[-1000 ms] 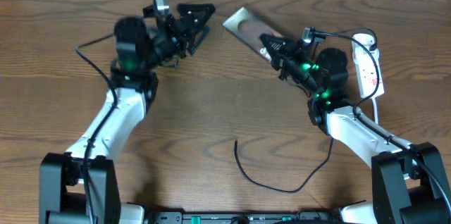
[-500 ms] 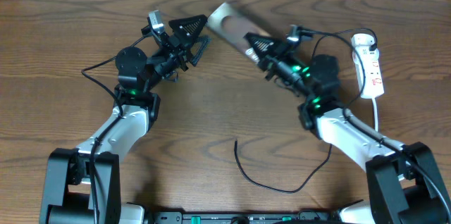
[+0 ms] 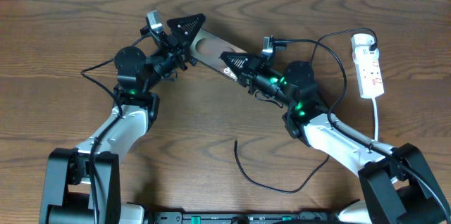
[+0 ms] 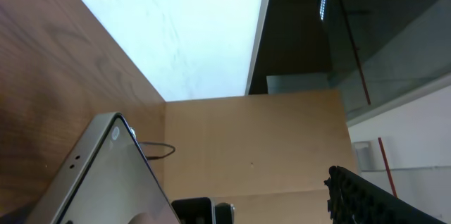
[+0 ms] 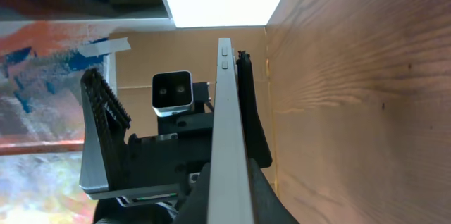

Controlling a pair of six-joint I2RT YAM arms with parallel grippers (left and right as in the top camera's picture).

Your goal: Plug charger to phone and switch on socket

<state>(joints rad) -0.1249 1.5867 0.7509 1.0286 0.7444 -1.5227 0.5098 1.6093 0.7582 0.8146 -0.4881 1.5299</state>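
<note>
Reaching to 1 o'clock overhead, our left gripper (image 3: 189, 37) stands spread at one end of the phone (image 3: 210, 46); the right gripper (image 3: 236, 62), reaching to 10 o'clock, pinches the other | we count one phone, one charger (image 3: 237, 150) at 6 o'clock, one socket (image 3: 370, 72) at 3 o'clock | left wrist: phone (image 4: 106, 175) at 7 o'clock | right wrist: phone (image 5: 229, 146) edge-on, clamped

Phone (image 3: 210, 46): pale silvery glossy slab, held aslant above the far middle of the table, one end pinched in the right gripper (image 3: 231, 59). From that wrist it shows edge-on, a thin silver rim with two side buttons. Charger (image 3: 237, 150): thin black cable in a loose curve on the near table, free tip unplugged, well apart from the phone. Socket (image 3: 371, 69): white strip with red markings, far right, white cord trailing toward the near edge.
</note>
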